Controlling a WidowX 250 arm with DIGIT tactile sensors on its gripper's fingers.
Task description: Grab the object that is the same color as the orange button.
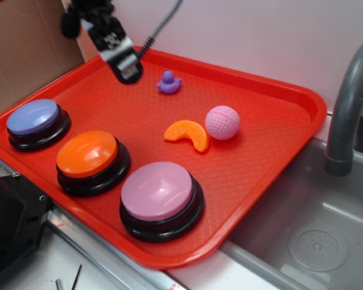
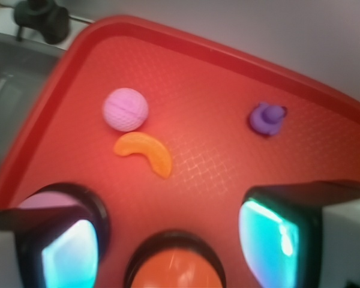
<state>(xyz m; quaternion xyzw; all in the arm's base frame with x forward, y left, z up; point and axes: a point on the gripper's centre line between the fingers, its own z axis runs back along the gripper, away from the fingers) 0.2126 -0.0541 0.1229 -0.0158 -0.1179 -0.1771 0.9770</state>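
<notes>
— Where is your hand right now?

— My hand [image 1: 128, 71] hangs over the far left part of the red tray [image 1: 272, 90], above bare tray floor. Its fingers [image 2: 69, 252] stand wide apart with nothing between them.

— And the orange slice?

— The slice [image 1: 188, 133] lies flat near the middle of the tray, well to the right of my hand and nearer the front. The pink ball [image 1: 222, 122] sits just beside it on the right, close enough that I cannot tell whether they touch.

— What else is on the tray?

— A purple duck [image 1: 169, 83] stands near the far rim, just right of my hand. Three buttons run along the near left edge: the blue one [image 1: 34, 117] farthest left, the orange button [image 1: 88, 153] in the middle, the pink one [image 1: 158, 191] nearest the front. A grey sink [image 1: 302, 235] lies right of the tray.
</notes>
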